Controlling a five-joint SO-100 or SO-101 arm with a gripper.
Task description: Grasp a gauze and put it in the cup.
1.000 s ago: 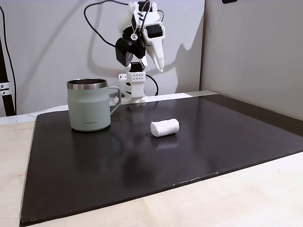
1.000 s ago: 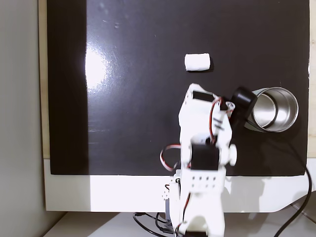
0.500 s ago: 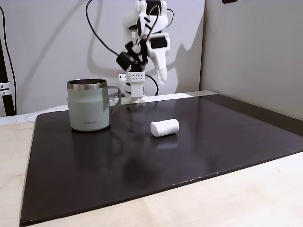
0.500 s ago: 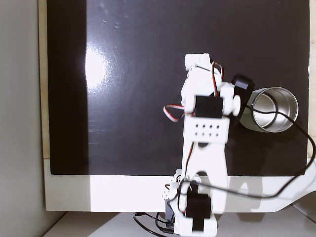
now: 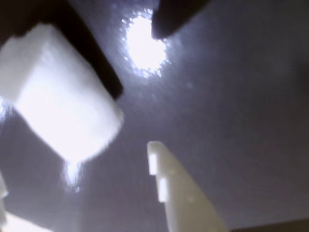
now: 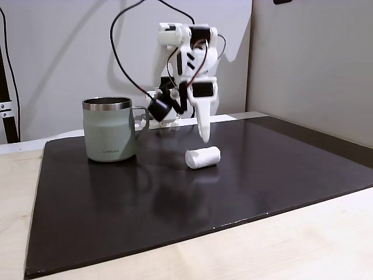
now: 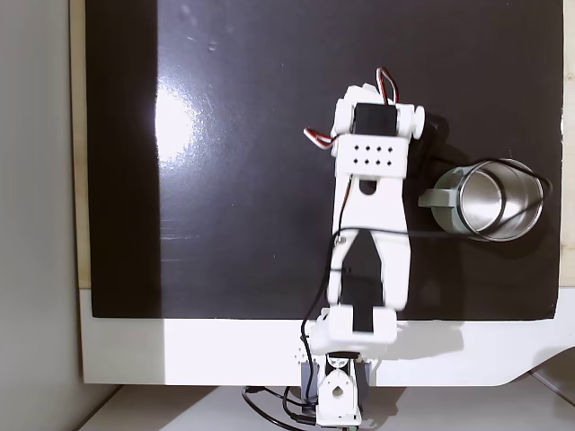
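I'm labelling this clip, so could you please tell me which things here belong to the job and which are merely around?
Belong to the job:
- small white cylindrical gauze roll
- pale sage-green mug with steel rim
- white two-finger hand

Merely around:
- glossy black mat
- pale wooden tabletop
- black cables

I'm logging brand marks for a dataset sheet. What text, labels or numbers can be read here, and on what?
Small dark lettering near the base of the cup: too small to read in the fixed view.
No text on the gauze, the arm or the mat.
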